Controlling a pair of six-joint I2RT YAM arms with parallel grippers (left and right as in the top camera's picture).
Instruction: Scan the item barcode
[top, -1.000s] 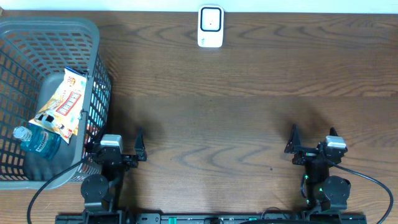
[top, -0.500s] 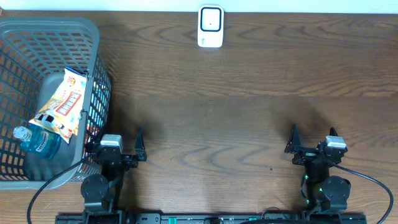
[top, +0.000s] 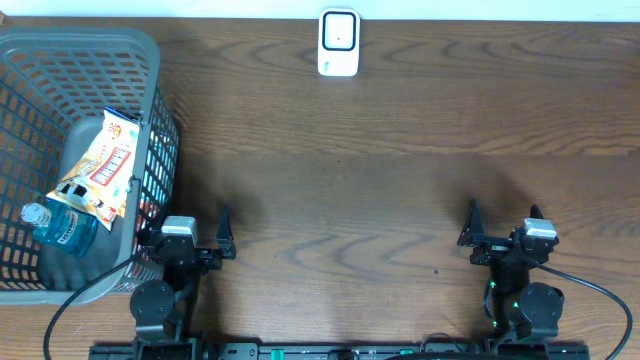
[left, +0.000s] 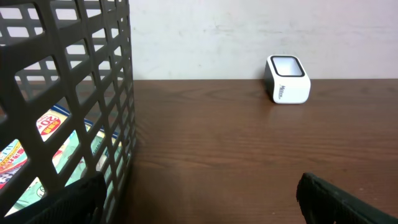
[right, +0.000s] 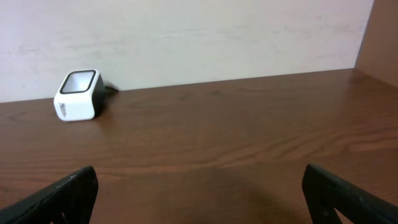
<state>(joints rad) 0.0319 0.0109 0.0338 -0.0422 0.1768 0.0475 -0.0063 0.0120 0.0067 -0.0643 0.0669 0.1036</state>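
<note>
While both arms are held well above the near edge of the table (top: 400, 180), you have the left gripper (top: 186, 232) with its jaws spread wide and nothing between them, and the right gripper (top: 503, 225) stands just as wide and just as empty. Right beside your left gripper, on its left, is the grey mesh basket (top: 150, 60); its wall fills the left of the left wrist view, so close to the left finger (left: 74, 199) that you cannot tell whether they touch. Inside the basket, to the left of that gripper and a little ahead of it, a yellow and white snack packet (top: 108, 165) lies tilted, with a blue bottle (top: 62, 225) beside its near end. The white scanner (top: 339, 42) stands well ahead of both grippers at the far edge of the table, ahead and to the right of your left gripper, ahead and to the left of your right one, its window facing up
</note>
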